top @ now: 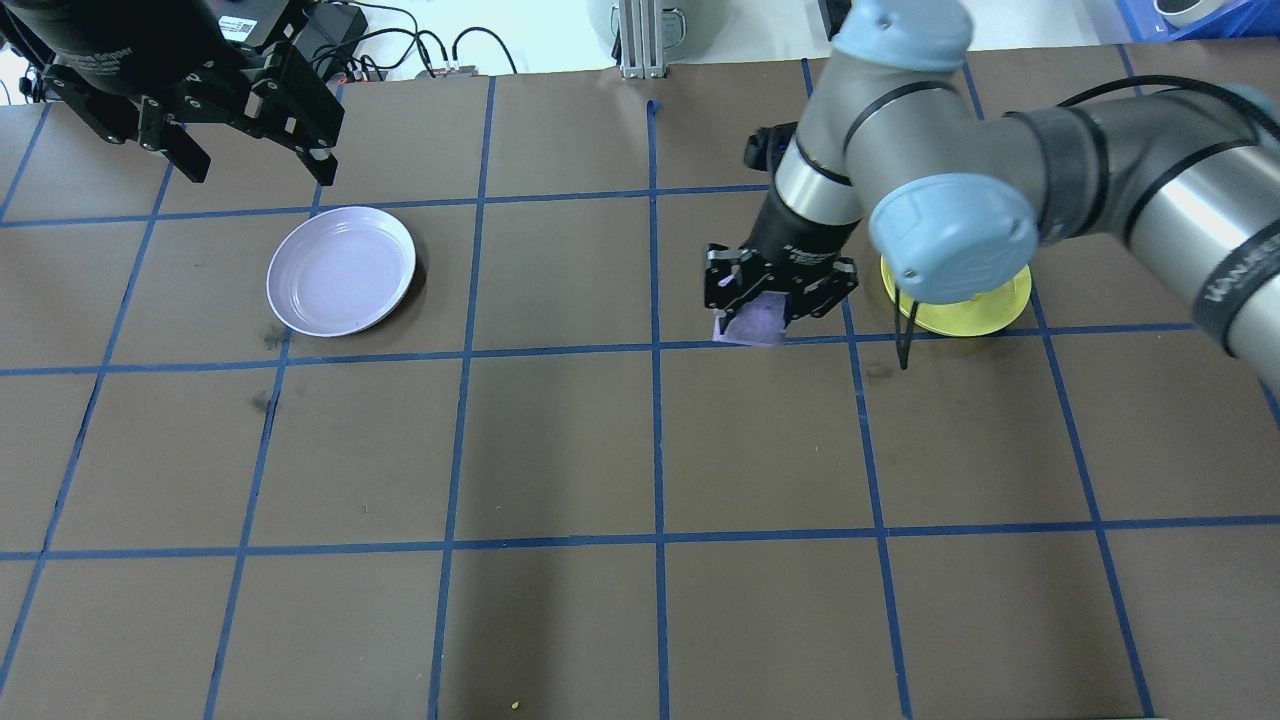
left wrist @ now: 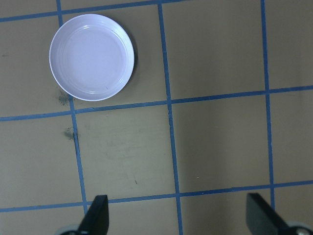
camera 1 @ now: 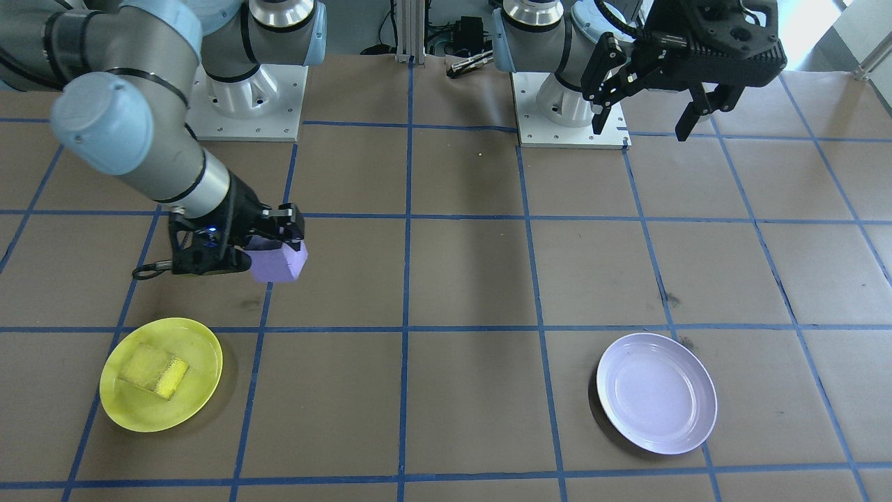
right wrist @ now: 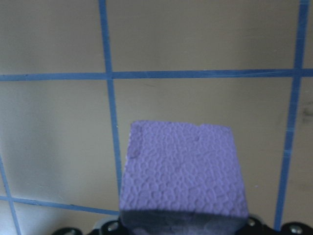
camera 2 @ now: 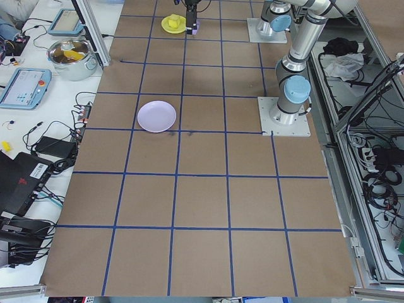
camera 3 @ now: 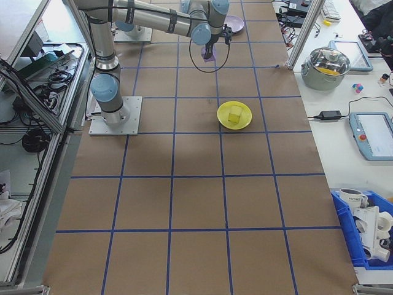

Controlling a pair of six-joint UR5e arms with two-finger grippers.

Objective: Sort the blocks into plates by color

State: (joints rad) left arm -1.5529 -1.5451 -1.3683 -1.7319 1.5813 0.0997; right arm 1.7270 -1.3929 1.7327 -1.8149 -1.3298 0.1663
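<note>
Yellow block [camera 1: 153,369] settled in yellow plate [camera 1: 118,404]; purple block [camera 1: 279,261] clamped in right gripper [camera 1: 268,240] above the table (well right of the bare lavender plate [camera 1: 656,392]); left gripper [camera 1: 651,104] spread, idle

- Even, bright room light falls from above; soft shadows lie just beside the lavender plate [camera 1: 656,394] and yellow plate [camera 1: 161,374].
- Daylight blows out the front-facing view's top right corner.
- The purple block [right wrist: 183,174] fills the right wrist view's lower middle sharply, its near edge dark.
- The side views are small and slightly warped.
</note>
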